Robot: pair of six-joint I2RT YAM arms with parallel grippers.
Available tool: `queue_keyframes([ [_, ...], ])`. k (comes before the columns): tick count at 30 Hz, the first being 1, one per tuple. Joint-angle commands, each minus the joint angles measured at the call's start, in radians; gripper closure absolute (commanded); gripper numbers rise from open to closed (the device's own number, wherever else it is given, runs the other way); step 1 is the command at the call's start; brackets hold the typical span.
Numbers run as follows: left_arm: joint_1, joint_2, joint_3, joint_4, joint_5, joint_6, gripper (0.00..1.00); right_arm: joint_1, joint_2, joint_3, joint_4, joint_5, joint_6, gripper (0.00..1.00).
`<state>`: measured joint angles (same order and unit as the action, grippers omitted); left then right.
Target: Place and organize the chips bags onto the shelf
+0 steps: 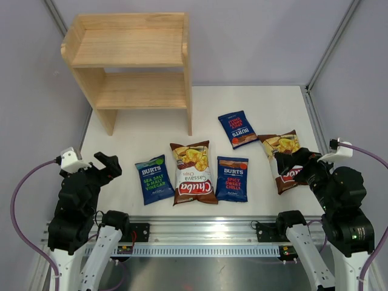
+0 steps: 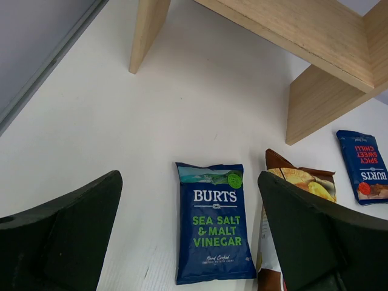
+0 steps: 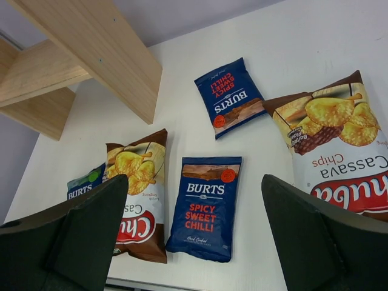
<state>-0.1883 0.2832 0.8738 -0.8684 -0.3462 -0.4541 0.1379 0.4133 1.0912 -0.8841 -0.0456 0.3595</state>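
Five chips bags lie flat on the white table. The green-lettered Burts bag point(image 1: 154, 179) point(image 2: 215, 221) lies front left, a Chuba bag point(image 1: 193, 173) point(image 3: 136, 194) beside it, then a red-lettered Burts bag point(image 1: 233, 178) point(image 3: 206, 206). A second red-lettered Burts bag point(image 1: 237, 128) point(image 3: 230, 97) lies farther back. The second Chuba bag point(image 1: 285, 159) point(image 3: 339, 145) lies at right, partly under my right gripper. The wooden shelf point(image 1: 133, 66) stands empty at back left. My left gripper point(image 1: 108, 165) point(image 2: 189, 176) is open and empty, left of the green-lettered bag. My right gripper point(image 1: 291, 160) point(image 3: 194, 179) is open and empty.
The shelf's side panel and leg point(image 2: 315, 103) stand just behind the middle bags. Grey walls close in the table at left, back and right. A metal rail point(image 1: 200, 233) runs along the near edge between the arm bases.
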Motion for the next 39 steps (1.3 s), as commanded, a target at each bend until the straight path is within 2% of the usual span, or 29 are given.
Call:
queue_keyframes([
  [1, 0.0, 0.01, -0.007, 0.026, -0.031, -0.015, 0.01, 0.006, -0.002, -0.013, 0.056, -0.029, 0.001, 0.0],
  [5, 0.0, 0.001, -0.009, 0.017, -0.039, -0.035, 0.01, 0.006, 0.015, -0.057, 0.109, -0.157, 0.013, 0.01],
  [8, 0.0, -0.004, -0.009, 0.014, -0.048, -0.043, 0.01, 0.006, 0.002, -0.129, 0.232, -0.276, 0.093, 0.0],
  [9, 0.0, -0.007, -0.01, 0.011, -0.054, -0.047, 0.01, 0.006, -0.008, -0.158, 0.351, -0.322, 0.16, 0.01],
  [10, 0.0, -0.01, -0.01, 0.008, -0.062, -0.051, 0.01, 0.006, -0.024, -0.195, 0.429, -0.439, 0.2, 0.01],
  [12, 0.0, -0.018, -0.012, 0.009, -0.062, -0.051, 0.01, 0.006, 0.013, -0.279, 0.637, -0.538, 0.33, 0.01],
  [13, 0.0, -0.022, -0.012, 0.011, -0.057, -0.047, 0.01, 0.006, 0.04, -0.296, 0.692, -0.619, 0.363, 0.01],
  [14, 0.0, -0.027, -0.013, 0.015, -0.056, -0.046, 0.01, 0.008, 0.074, -0.322, 0.78, -0.657, 0.389, 0.01],
  [16, 0.0, -0.035, -0.021, 0.023, -0.053, -0.037, 0.01, 0.006, 0.164, -0.336, 0.842, -0.707, 0.438, 0.01],
  [19, 0.0, -0.041, -0.022, 0.032, -0.036, -0.028, 0.01, 0.031, 0.254, -0.341, 0.919, -0.697, 0.455, 0.01],
  [21, 0.0, -0.039, -0.021, 0.032, -0.034, -0.026, 0.01, 0.084, 0.303, -0.308, 0.901, -0.663, 0.431, 0.01],
  [24, 0.0, -0.02, -0.016, 0.049, 0.019, -0.003, 0.01, 0.264, 0.427, -0.2, 0.719, -0.492, 0.304, 0.01],
  [25, 0.0, 0.025, -0.01, 0.051, 0.071, 0.002, 0.01, 0.361, 0.444, -0.168, 0.69, -0.388, 0.279, 0.01],
  [28, 0.0, 0.129, 0.028, 0.002, 0.158, -0.079, 0.01, 0.471, 0.476, -0.154, 0.64, -0.245, 0.245, 0.0],
  [31, 0.0, 0.264, -0.021, 0.046, 0.3, -0.159, 0.01, 0.503, 0.493, -0.16, 0.631, -0.226, 0.239, 0.0],
  [33, 0.004, 0.336, -0.1, 0.13, 0.331, -0.205, 0.01, 0.52, 0.493, -0.165, 0.631, -0.243, 0.242, 0.0],
  [36, 0.009, 0.387, -0.18, 0.198, 0.316, -0.247, 0.01, 0.542, 0.489, -0.162, 0.597, -0.243, 0.227, 0.01],
  [39, 0.012, 0.341, -0.223, 0.195, 0.247, -0.302, 0.01, 0.571, 0.537, -0.134, 0.567, -0.235, 0.203, 0.03],
])
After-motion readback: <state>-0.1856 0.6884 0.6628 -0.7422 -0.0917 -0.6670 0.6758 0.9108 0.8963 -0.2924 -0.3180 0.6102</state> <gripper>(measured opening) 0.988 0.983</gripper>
